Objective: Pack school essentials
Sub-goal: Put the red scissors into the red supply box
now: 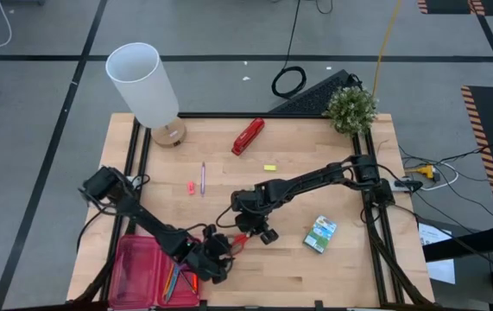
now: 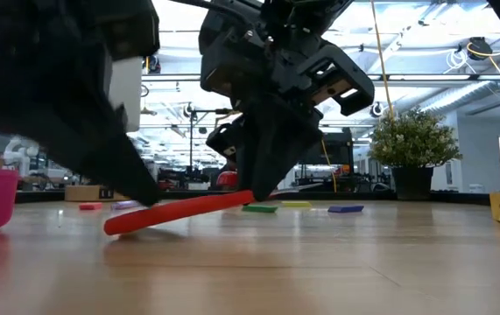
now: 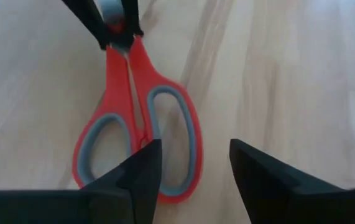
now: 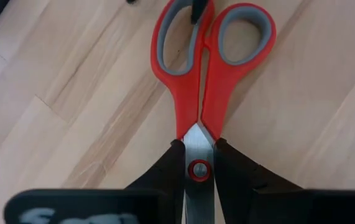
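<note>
Right gripper (image 4: pixel 199 163) fingers clamped on the blades at the pivot of the red-handled, grey-lined scissors (image 4: pixel 207 74), handle end tilted down to the wooden table (image 1: pixel 350 259); left gripper (image 3: pixel 193 163) spread open at the loops: handover step, next needs left closure.

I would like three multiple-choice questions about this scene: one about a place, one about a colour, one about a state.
1. Where does the pink bin stand?
A. by the lamp
B. at the table's near-left corner
C. beside the plant

2. What colour are the scissors handles?
A. red with grey lining
B. purple
C. yellow

3. How does the right gripper stand?
A. open above the crayon box
B. shut on the scissors at the pivot
C. resting in the bin

Answers: 1 B, the high view shows it there. 2 A, both wrist views show it. 3 B, its fingers pinch the blades.
</note>
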Action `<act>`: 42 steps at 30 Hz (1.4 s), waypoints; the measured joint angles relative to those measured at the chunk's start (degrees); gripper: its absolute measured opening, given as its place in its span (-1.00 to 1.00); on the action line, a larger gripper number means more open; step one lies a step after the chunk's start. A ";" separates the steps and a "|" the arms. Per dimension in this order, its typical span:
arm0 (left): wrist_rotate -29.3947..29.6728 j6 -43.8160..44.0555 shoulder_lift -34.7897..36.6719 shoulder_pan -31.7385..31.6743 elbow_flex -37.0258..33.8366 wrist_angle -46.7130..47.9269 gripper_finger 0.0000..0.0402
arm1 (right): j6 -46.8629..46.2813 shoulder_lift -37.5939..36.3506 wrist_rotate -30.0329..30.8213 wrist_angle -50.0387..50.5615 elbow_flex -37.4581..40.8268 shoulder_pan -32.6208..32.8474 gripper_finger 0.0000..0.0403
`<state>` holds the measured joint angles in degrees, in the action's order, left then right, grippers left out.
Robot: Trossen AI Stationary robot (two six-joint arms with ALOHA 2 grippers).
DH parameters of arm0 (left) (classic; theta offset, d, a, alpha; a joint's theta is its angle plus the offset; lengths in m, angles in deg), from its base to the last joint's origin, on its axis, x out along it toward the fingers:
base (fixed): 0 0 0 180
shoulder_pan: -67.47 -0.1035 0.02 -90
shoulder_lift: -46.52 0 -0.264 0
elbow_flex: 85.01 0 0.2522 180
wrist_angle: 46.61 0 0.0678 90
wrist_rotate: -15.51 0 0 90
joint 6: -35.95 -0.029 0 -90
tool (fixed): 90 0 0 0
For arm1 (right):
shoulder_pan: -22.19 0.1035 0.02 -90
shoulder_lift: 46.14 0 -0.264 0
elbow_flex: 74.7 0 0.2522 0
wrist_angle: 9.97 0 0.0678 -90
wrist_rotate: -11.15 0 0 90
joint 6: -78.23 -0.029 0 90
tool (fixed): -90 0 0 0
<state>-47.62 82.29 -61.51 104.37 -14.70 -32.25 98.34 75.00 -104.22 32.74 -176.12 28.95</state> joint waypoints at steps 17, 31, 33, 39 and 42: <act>-0.04 -9.89 -1.71 -0.30 -0.09 -7.76 -0.36 | -4.69 -0.04 -0.44 -0.02 -0.04 -0.22 -0.70; 0.37 -4.95 -1.61 -1.20 0.02 1.52 -0.29 | -6.24 -0.04 -0.07 -0.31 -0.04 -0.76 -0.70; 0.53 -4.68 -1.61 -1.48 0.02 2.70 -0.43 | -6.34 -0.04 0.17 -0.26 -0.04 -0.79 -0.70; -0.99 -6.13 -1.58 -1.76 0.07 3.75 -0.90 | -6.80 -0.71 0.11 0.65 -0.09 -0.46 -0.63; -2.05 -6.67 -0.41 -1.44 0.07 4.30 -0.88 | -7.36 -2.12 0.94 1.45 -0.09 0.62 -0.40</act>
<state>-49.67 75.62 -61.92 102.94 -14.63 -27.96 90.98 72.88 -103.28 34.19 -176.20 29.57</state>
